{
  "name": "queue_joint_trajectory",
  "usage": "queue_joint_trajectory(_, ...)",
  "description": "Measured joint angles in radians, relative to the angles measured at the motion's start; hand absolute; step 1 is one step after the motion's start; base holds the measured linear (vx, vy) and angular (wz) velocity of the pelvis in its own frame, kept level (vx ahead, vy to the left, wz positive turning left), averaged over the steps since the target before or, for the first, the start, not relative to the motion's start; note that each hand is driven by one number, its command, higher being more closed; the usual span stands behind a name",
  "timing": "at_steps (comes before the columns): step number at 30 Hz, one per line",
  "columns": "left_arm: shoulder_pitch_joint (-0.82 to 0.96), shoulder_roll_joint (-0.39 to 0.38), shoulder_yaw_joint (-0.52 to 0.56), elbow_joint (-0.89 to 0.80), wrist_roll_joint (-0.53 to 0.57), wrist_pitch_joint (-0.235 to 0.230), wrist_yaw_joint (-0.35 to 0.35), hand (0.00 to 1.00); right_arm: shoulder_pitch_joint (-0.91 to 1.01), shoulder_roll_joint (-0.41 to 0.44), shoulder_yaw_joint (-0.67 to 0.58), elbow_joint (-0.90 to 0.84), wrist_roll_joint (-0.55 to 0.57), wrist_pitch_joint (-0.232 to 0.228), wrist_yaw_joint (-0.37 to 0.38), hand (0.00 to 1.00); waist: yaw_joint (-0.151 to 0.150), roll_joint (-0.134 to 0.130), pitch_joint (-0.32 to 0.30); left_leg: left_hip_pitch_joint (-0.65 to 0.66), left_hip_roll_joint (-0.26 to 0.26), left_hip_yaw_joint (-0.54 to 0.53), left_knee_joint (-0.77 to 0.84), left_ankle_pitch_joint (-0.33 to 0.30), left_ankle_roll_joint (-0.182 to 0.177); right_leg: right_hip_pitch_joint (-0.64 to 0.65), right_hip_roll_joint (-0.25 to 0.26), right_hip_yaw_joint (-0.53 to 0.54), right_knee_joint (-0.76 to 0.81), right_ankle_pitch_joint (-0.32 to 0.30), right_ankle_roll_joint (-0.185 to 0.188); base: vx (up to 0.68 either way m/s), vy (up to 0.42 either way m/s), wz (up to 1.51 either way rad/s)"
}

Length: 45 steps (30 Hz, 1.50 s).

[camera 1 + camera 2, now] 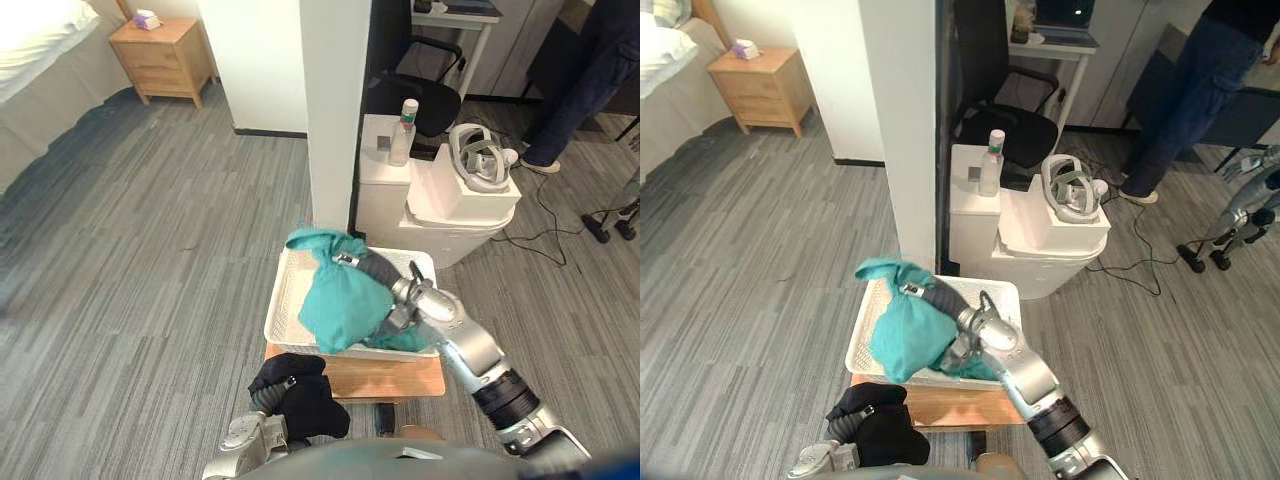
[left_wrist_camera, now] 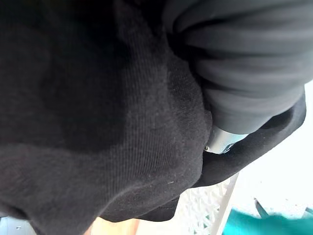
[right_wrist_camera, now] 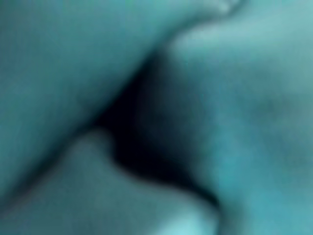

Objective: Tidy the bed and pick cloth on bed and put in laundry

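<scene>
**Two cloths at the basket**

My right hand is buried in the teal cloth over the white basket. It grips the cloth. My left hand grips the black cloth by the basket's near corner, one finger in view on top.

The right arm enters from 5 o'clock and stretches toward 11 o'clock. But for a dark ribbed finger, the right hand is buried in the teal cloth. The left arm comes up from 7 o'clock, and the left hand grips black cloth near 6 o'clock.
</scene>
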Motion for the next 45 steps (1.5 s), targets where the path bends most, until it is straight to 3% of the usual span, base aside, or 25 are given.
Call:
queue_joint_trajectory(4,-0.057,-0.030,-0.014,-0.069,-0.047,0.003,0.025,1.00,-0.138,0.036,-0.006,0.070,-0.130,0.021,-0.075,1.00,0.001,0.034,0.134,-0.082,-0.033,-0.021,0.019,0.018,0.011,-0.061,-0.044,-0.024,0.016,0.019,0.009,-0.15,0.022,0.24)
queue_joint_trajectory(8,-0.103,-0.047,-0.025,-0.114,-0.050,0.008,0.055,1.00,-0.248,0.042,-0.019,0.160,-0.209,0.047,-0.151,1.00,0.024,0.048,0.241,-0.141,-0.038,-0.028,0.027,0.045,0.015,-0.123,-0.060,-0.046,0.053,0.019,0.009,-0.08,-0.010,0.22)
queue_joint_trajectory(13,-0.123,-0.048,-0.005,-0.112,-0.043,0.013,0.075,1.00,-0.447,-0.022,-0.222,0.409,-0.279,0.056,-0.294,1.00,0.044,0.070,0.315,-0.192,-0.053,-0.074,0.023,0.086,0.025,-0.163,-0.082,-0.098,0.071,0.020,0.010,0.01,0.000,0.30)
queue_joint_trajectory(14,-0.125,-0.048,0.004,-0.112,-0.042,0.009,0.074,1.00,-0.507,-0.063,-0.264,0.486,-0.286,0.052,-0.321,0.00,0.053,0.075,0.319,-0.201,-0.055,-0.075,0.023,0.087,0.025,-0.171,-0.085,-0.098,0.072,0.020,0.010,0.00,0.018,0.11)
queue_joint_trajectory(18,-0.135,-0.039,0.038,-0.075,-0.044,0.005,0.072,1.00,-0.619,-0.200,-0.322,0.630,-0.285,-0.021,-0.353,0.00,0.078,0.099,0.334,-0.211,-0.059,-0.076,0.025,0.087,0.026,-0.179,-0.090,-0.103,0.074,0.022,0.013,0.02,0.016,0.04)
queue_joint_trajectory(22,-0.139,-0.029,0.074,-0.036,-0.085,0.006,0.075,1.00,-0.638,-0.268,-0.322,0.728,-0.243,-0.060,-0.353,0.00,0.076,0.107,0.338,-0.210,-0.060,-0.074,0.024,0.087,0.026,-0.179,-0.091,-0.107,0.074,0.022,0.013,0.02,0.006,0.00)
queue_joint_trajectory(24,-0.141,-0.028,0.114,-0.025,-0.163,0.008,0.073,1.00,-0.635,-0.295,-0.326,0.768,-0.194,-0.079,-0.346,0.00,0.071,0.107,0.338,-0.209,-0.060,-0.071,0.025,0.087,0.026,-0.179,-0.091,-0.106,0.074,0.022,0.013,0.00,-0.003,-0.02)
queue_joint_trajectory(29,-0.140,-0.011,0.248,-0.066,-0.222,-0.036,0.080,1.00,-0.520,-0.309,-0.437,0.737,-0.122,-0.175,-0.313,0.00,0.065,0.108,0.338,-0.145,-0.052,-0.046,0.022,0.080,0.025,-0.119,-0.082,-0.095,0.059,0.022,0.013,0.00,-0.012,-0.08)
queue_joint_trajectory(31,-0.140,0.026,0.317,-0.132,-0.184,-0.072,0.119,1.00,-0.434,-0.308,-0.486,0.656,-0.081,-0.219,-0.304,0.00,0.048,0.106,0.335,-0.123,-0.046,-0.033,0.019,0.075,0.025,-0.090,-0.074,-0.092,0.032,0.018,0.006,-0.02,-0.025,-0.14)
queue_joint_trajectory(34,-0.140,0.059,0.421,-0.174,-0.111,-0.102,0.152,1.00,-0.316,-0.288,-0.523,0.560,-0.079,-0.248,-0.294,0.00,0.043,0.103,0.311,-0.090,-0.035,-0.005,-0.001,0.070,0.016,-0.063,-0.058,-0.084,-0.001,0.025,0.008,0.04,-0.044,-0.30)
queue_joint_trajectory(37,-0.125,0.090,0.509,-0.194,-0.019,-0.143,0.164,1.00,-0.088,-0.219,-0.527,0.434,-0.103,-0.257,-0.281,0.00,0.025,0.096,0.188,-0.027,-0.003,0.028,-0.035,0.059,-0.002,-0.035,-0.020,-0.061,-0.001,0.018,0.003,0.15,-0.037,-0.33)
queue_joint_trajectory(45,-0.145,0.090,0.531,-0.394,0.056,-0.167,0.140,1.00,0.112,-0.197,-0.511,0.309,-0.428,-0.270,-0.291,0.00,-0.010,0.029,0.094,0.038,0.020,0.071,-0.046,0.041,-0.021,0.001,0.010,-0.030,-0.007,0.009,-0.002,0.04,0.000,-0.17)
